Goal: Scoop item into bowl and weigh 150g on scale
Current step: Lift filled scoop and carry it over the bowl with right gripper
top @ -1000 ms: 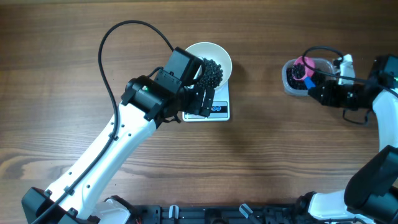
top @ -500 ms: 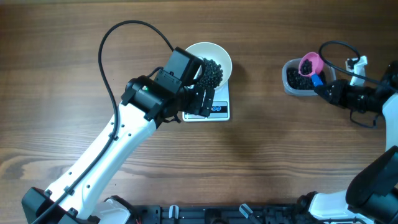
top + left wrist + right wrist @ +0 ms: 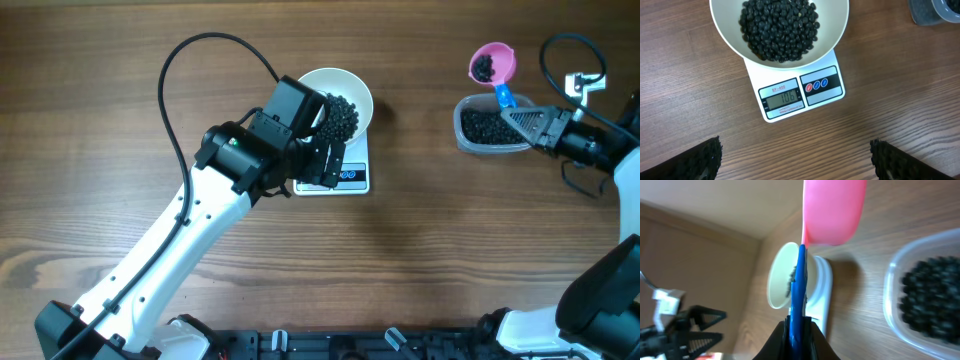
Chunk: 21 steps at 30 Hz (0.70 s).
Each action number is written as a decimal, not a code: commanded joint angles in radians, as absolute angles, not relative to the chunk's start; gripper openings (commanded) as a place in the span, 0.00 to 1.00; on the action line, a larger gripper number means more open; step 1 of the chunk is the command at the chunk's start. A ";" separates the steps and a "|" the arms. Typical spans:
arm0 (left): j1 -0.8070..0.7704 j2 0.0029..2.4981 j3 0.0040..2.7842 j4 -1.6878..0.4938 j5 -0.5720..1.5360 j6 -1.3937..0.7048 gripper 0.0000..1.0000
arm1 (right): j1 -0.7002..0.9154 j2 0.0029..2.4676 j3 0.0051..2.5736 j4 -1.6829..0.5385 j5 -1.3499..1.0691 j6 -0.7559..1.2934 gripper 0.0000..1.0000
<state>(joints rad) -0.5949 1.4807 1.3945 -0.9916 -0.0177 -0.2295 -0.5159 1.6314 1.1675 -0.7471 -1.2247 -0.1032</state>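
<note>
Showing scale (image 3: 802, 95) digits — wrist view, not overhead

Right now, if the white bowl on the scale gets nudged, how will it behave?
It would probably slide: the glossy bowl overhangs the small scale. It is likely bottom-heavy, since the beans heap low inside, so tipping seems unlikely.

the bowl (image 3: 834, 24) looks glossy, the table (image 3: 900, 110) matt wood grain, the tub (image 3: 461, 126) clear plastic.

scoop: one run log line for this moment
right gripper shut on pink scoop | loaded with beans, near tub | left gripper open over scale | bowl on scale
</note>
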 commanded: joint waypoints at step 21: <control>-0.598 1.467 1.410 -0.992 -0.028 -0.216 1.00 | 0.105 1.614 1.172 -0.377 -0.882 0.059 0.04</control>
<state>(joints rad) -0.5949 1.4807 1.3945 -0.9913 -0.0181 -0.2291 0.0753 1.6314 1.1667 -0.3832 -0.9691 0.1287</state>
